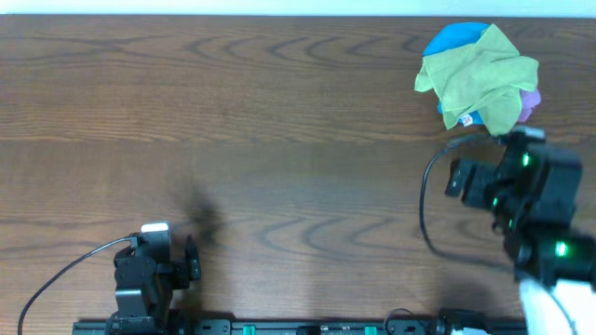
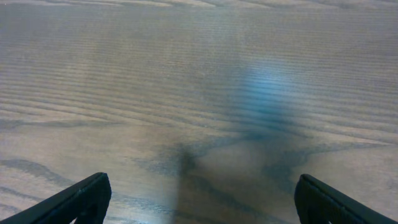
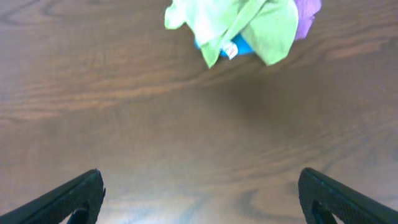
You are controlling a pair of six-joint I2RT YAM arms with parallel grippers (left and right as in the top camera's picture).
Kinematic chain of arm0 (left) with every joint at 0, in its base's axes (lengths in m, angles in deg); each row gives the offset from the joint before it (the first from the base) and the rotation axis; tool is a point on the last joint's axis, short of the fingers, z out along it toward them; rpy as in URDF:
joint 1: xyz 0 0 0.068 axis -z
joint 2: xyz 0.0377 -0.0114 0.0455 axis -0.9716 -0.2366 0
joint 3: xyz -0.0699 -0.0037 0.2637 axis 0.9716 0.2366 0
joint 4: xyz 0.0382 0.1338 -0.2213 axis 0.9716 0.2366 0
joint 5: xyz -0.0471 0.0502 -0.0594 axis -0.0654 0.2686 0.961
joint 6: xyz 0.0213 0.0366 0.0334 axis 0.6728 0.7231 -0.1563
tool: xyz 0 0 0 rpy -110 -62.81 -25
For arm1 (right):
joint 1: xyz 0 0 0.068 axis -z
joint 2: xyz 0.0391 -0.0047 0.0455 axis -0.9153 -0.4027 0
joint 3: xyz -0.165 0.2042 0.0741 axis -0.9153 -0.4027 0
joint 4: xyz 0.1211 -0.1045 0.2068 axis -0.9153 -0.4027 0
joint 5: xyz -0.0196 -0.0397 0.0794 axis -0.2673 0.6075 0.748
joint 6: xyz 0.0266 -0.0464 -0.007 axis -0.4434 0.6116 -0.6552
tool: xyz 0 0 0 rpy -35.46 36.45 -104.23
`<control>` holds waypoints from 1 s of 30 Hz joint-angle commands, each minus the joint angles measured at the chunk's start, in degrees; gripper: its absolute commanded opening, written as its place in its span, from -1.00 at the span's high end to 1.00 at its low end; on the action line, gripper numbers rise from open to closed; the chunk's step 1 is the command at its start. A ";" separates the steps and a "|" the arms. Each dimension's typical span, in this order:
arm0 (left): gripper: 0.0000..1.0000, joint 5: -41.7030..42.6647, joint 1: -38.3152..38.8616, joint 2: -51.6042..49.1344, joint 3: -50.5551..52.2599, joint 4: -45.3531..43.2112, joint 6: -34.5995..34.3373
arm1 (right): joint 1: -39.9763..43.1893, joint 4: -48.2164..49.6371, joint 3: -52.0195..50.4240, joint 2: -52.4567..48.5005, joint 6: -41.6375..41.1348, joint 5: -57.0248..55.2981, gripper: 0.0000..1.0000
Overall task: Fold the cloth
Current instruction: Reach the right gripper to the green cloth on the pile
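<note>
The lime-green cloth (image 1: 480, 74) lies crumpled at the far right of the table, on top of a blue cloth (image 1: 453, 39) and a purple one (image 1: 529, 100). Its small white tag (image 1: 466, 118) shows at the near edge. In the right wrist view the cloth (image 3: 249, 22) is ahead at the top of the frame, with the tag (image 3: 230, 50) hanging down. My right gripper (image 3: 199, 183) is open and empty, a short way in front of the pile over bare wood. My left gripper (image 2: 202, 190) is open and empty over bare table at the near left.
The wooden table (image 1: 279, 140) spans the whole view. The right arm (image 1: 526, 191) and its black cable (image 1: 426, 200) stand just near of the pile. The left arm (image 1: 144, 274) sits by the front edge with its cable (image 1: 65, 274).
</note>
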 commanded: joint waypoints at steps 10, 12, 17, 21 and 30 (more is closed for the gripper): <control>-0.90 -1.03 -0.35 0.39 0.70 3.69 -0.04 | 6.40 0.20 23.41 -26.93 -1.03 -0.52 -0.98; -0.91 -1.03 -0.35 0.39 0.70 3.69 -0.04 | 7.30 1.27 26.29 -30.80 -1.01 -0.50 -0.99; -0.91 -1.03 -0.35 0.39 0.70 3.69 -0.04 | 8.41 4.20 31.74 -39.41 -0.52 -0.98 -0.99; -0.91 -1.03 -0.35 0.39 0.70 3.69 -0.04 | 8.39 9.88 32.50 -44.52 1.77 0.17 -0.99; -0.91 -1.03 -0.35 0.39 0.70 3.69 -0.04 | 8.39 23.71 32.48 -53.96 1.77 -0.52 -0.99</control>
